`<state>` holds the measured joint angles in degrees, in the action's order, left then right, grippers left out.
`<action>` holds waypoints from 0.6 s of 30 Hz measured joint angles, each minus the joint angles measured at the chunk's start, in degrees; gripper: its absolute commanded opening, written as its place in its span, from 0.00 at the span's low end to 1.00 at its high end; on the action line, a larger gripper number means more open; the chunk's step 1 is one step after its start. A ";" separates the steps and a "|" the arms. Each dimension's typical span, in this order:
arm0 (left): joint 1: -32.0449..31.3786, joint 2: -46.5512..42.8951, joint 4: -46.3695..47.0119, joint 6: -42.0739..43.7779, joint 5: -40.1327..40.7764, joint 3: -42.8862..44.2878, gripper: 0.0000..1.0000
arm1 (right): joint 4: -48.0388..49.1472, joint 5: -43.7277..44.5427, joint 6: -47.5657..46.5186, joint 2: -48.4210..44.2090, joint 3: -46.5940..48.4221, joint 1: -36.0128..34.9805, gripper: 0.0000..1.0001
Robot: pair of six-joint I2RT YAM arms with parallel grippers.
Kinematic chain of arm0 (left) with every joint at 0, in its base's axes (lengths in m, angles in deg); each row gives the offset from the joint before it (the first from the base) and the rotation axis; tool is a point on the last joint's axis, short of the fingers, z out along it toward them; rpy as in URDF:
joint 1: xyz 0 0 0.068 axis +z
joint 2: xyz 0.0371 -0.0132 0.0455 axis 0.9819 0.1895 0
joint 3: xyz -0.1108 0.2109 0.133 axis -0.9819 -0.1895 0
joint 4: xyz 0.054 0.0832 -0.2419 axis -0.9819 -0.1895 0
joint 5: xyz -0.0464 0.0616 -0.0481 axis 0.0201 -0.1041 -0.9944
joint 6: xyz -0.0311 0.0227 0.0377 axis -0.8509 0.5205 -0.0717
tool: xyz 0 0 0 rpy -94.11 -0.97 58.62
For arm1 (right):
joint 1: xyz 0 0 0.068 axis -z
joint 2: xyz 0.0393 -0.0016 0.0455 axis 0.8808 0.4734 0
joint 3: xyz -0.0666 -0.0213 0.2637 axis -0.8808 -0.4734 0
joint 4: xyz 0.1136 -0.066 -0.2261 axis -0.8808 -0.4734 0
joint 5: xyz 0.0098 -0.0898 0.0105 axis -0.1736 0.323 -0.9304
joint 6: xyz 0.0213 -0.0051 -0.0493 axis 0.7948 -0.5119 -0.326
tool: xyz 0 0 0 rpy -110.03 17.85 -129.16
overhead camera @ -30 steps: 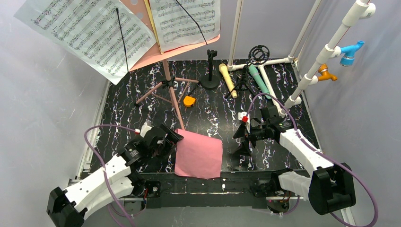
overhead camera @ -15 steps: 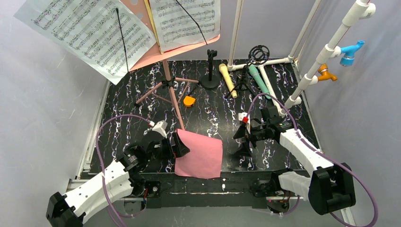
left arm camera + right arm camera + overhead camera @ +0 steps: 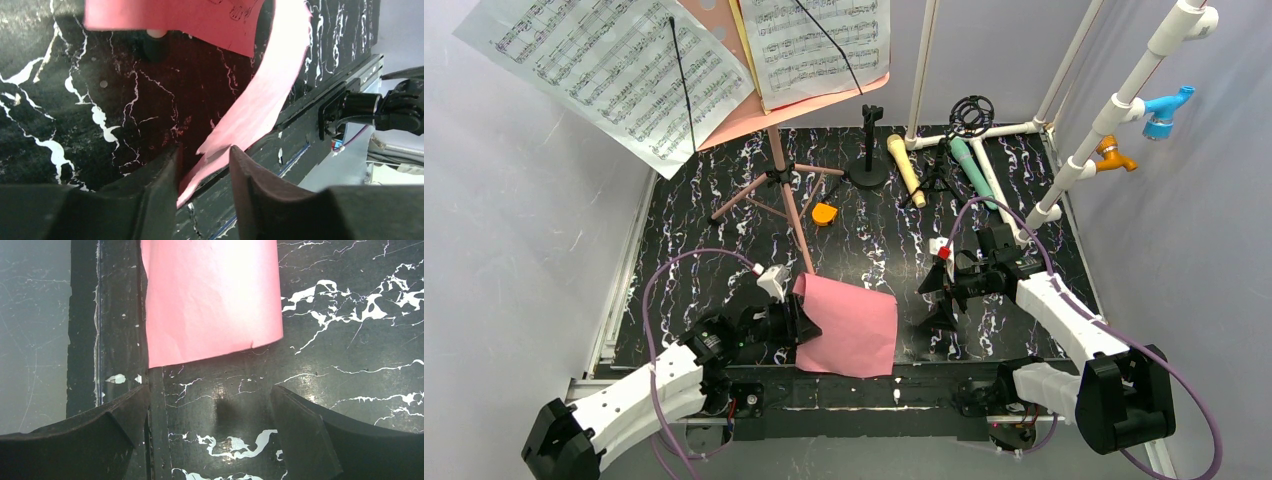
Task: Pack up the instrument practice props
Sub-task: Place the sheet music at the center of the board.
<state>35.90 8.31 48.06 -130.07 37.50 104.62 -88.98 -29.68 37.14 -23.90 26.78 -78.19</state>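
White arms (image 3: 639, 390), black pincers (image 3: 800, 322), purple cables (image 3: 650, 310)

The top external camera looks down from above and behind the arm bases and takes in the whole table (image 3: 694, 230), from near edge to far edge. The left wrist camera sits low and very close behind the left gripper (image 3: 202, 165), facing right along the near edge, while the right wrist camera looks steeply down past the right gripper (image 3: 210, 395), facing left. All three views share the pink sheet (image 3: 849, 330) at the near edge.
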 measured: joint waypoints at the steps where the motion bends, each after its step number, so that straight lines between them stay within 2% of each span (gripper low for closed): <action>1: 0.00 -0.33 0.00 -0.46 0.00 -0.04 0.24 | 0.00 -0.04 -0.07 0.00 0.00 0.02 1.00; 4: 0.00 -1.57 0.61 -2.05 -0.15 0.00 0.00 | -0.31 -0.11 -0.66 0.00 0.00 0.22 1.00; 10: 0.00 -0.98 1.16 -9.73 -1.07 2.54 0.00 | -2.93 0.24 -3.91 -0.74 0.00 0.55 1.00; 14: 0.00 0.98 2.32 -20.11 -1.38 7.39 0.00 | -9.42 1.86 -10.12 -1.62 2.19 0.63 1.00; 18: 0.00 3.76 2.56 -31.93 -1.84 11.65 0.00 | -17.27 5.38 -17.03 -1.62 10.23 0.63 1.00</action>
<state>35.90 12.07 50.62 -162.00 35.67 116.27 -106.25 -24.31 20.12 -25.51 37.01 -77.56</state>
